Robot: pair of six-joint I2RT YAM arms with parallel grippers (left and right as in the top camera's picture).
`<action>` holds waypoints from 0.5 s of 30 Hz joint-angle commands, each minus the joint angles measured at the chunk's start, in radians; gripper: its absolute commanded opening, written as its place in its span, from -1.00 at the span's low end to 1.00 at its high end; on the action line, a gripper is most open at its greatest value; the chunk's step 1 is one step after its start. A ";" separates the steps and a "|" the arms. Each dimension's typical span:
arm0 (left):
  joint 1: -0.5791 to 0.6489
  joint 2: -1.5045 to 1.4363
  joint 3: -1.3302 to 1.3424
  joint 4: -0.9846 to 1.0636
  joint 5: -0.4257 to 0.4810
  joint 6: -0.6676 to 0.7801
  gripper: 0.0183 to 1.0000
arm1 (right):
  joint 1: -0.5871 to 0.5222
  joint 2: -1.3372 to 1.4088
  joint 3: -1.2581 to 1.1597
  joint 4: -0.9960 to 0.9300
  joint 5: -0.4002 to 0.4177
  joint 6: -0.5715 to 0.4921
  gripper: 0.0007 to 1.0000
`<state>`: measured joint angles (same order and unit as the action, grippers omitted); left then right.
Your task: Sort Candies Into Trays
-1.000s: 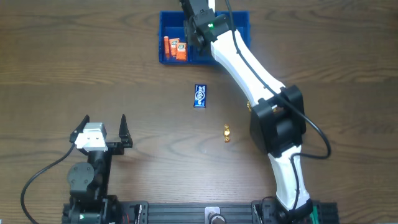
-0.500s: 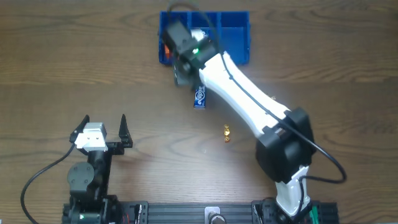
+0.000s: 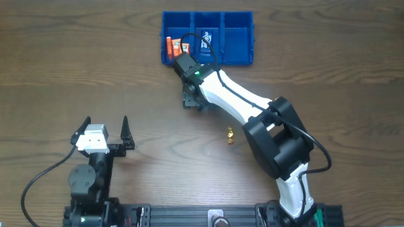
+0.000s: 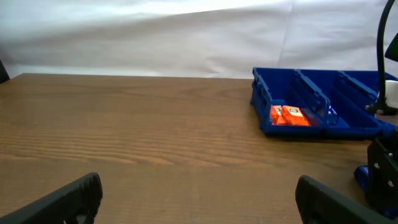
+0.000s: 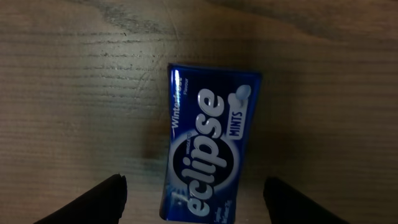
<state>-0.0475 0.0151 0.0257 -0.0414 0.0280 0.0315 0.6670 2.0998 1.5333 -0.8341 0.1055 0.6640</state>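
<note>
A blue mint pack (image 5: 211, 152) lies flat on the wooden table. My right gripper (image 5: 196, 205) hangs open right above it, one finger on each side of the pack and apart from it. In the top view that gripper (image 3: 191, 98) covers the pack, just below the blue three-compartment tray (image 3: 246, 60). Orange candies (image 3: 175, 48) lie in the tray's left compartment and another blue pack (image 3: 206, 38) in its middle one. A small gold candy (image 3: 230, 135) sits on the table right of centre. My left gripper (image 3: 106, 124) stands open near its base, holding nothing.
In the left wrist view the tray (image 4: 323, 127) with the orange candies (image 4: 289, 115) stands far off, and the right arm's gripper (image 4: 382, 177) is beside it. The tray's right compartment looks bare. Bare wood spreads over the table's left half.
My right arm has swung back from over the tray and come down onto the blue pack on the table, which it now covers in the top view. The left arm has not moved.
</note>
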 commanded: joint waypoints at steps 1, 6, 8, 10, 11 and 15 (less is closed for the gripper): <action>0.002 -0.006 -0.021 -0.037 -0.009 0.014 1.00 | -0.005 0.051 0.002 0.008 0.001 0.033 0.46; 0.002 -0.006 -0.021 -0.037 -0.009 0.014 1.00 | -0.008 0.056 0.002 0.018 0.001 0.043 0.34; 0.002 -0.006 -0.021 -0.037 -0.009 0.014 1.00 | -0.008 0.056 0.002 0.019 0.002 0.044 0.26; 0.002 -0.006 -0.021 -0.037 -0.009 0.014 1.00 | -0.010 0.057 0.002 0.018 0.004 0.044 0.03; 0.002 -0.007 -0.021 -0.037 -0.009 0.014 1.00 | -0.010 0.057 0.002 0.019 0.005 0.044 -0.09; 0.002 -0.006 -0.021 -0.037 -0.009 0.014 1.00 | -0.010 0.057 0.002 0.018 0.005 0.047 -0.38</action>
<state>-0.0475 0.0151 0.0257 -0.0414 0.0280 0.0315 0.6643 2.1445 1.5333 -0.8162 0.1020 0.7033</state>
